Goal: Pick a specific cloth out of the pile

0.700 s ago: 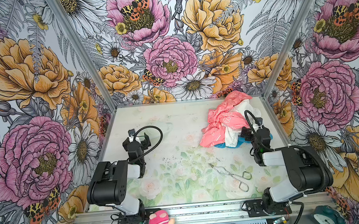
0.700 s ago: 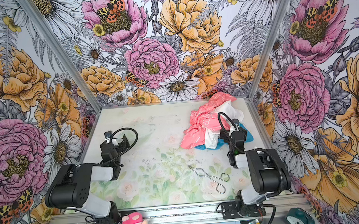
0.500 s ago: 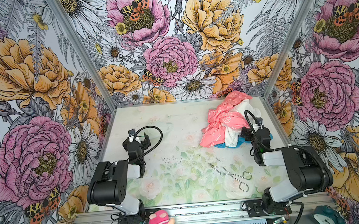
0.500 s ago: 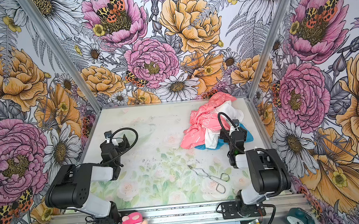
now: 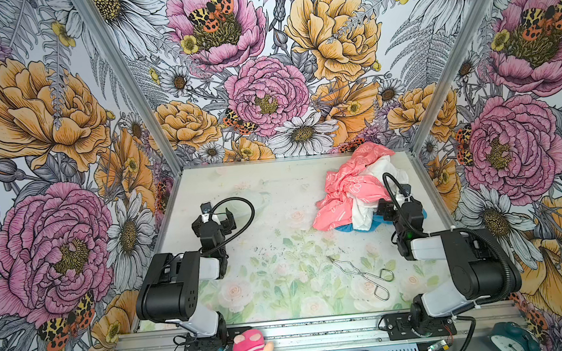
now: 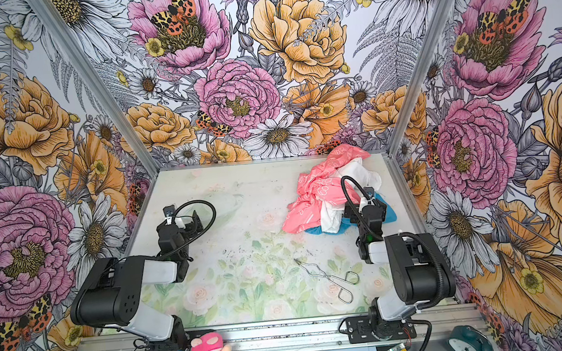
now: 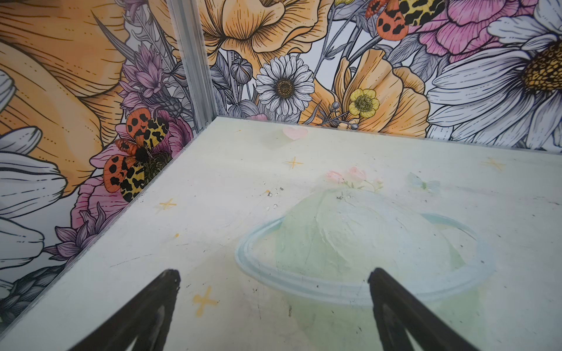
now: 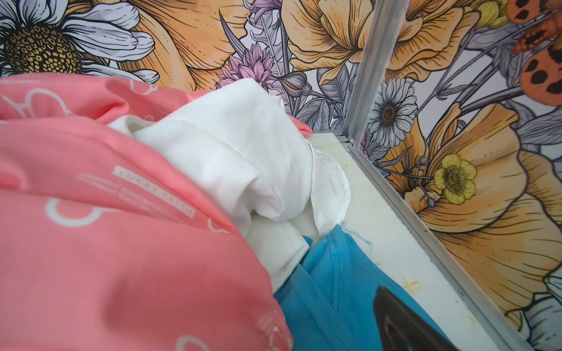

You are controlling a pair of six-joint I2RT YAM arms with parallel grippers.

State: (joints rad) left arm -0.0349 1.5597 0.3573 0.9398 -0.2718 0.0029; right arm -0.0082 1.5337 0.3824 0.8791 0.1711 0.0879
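Peeking from beneath the pile (image 5: 349,188), the cloth (image 8: 331,291) shows plain turquoise.

most of the cloth (image 8: 331,291) lies buried under the pile (image 5: 352,184), only blue edges showing. the right wrist view catches just one finger (image 8: 404,325) of the right gripper (image 5: 391,205), cut off at the frame's edge. the nearest pink fabric (image 8: 121,273) is blurred.

Wire tongs (image 5: 361,273) are lying flat on my table (image 5: 274,197), front right of the middle, with the loop handles pointing toward the front. In both top views a pink striped plush toy (image 5: 252,348) is sitting at the front rail. A teal clock (image 5: 512,340) is peeking in at the front right corner. Flowered walls (image 5: 266,95) are closing in three sides.
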